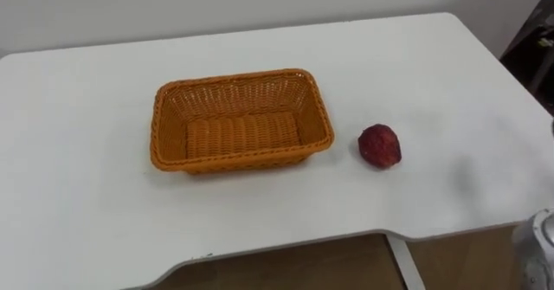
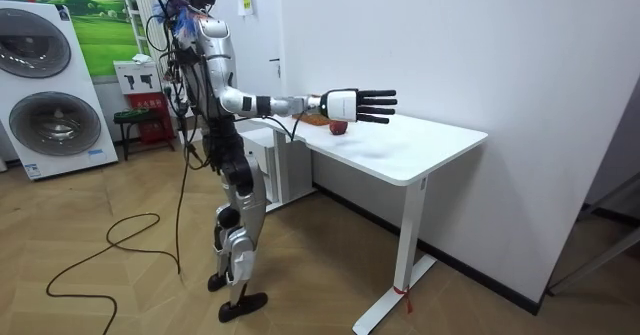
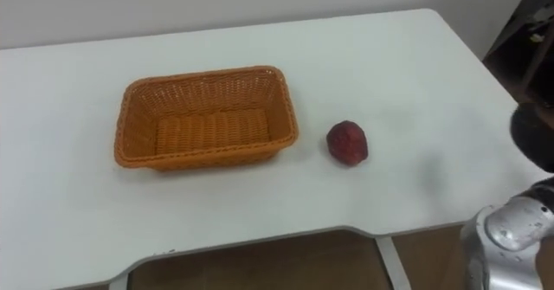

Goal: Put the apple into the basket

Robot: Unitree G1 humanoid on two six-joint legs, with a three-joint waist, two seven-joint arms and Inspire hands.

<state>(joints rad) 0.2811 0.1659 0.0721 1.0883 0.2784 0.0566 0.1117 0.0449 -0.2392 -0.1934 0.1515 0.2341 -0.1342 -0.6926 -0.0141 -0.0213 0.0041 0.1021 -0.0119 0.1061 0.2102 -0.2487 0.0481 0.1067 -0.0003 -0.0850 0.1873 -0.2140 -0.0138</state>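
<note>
A dark red apple [image 1: 380, 145] lies on the white table [image 1: 86, 203], just right of an empty orange wicker basket [image 1: 157, 125] and a small gap away from it. In the room view I stand at the table's long front side with my right arm stretched forward. My right hand [image 2: 352, 105] hovers open, fingers straight, well above the table and well to the right of the apple [image 2: 339, 127]. In the eye views my right forearm comes in at the lower right corner, to the right of the apple and nearer the front edge.
The table's front edge runs along the bottom of the eye views, with wooden floor below it. A white wall backs the table. Two washing machines [image 2: 45, 85] stand at the room view's left, behind me.
</note>
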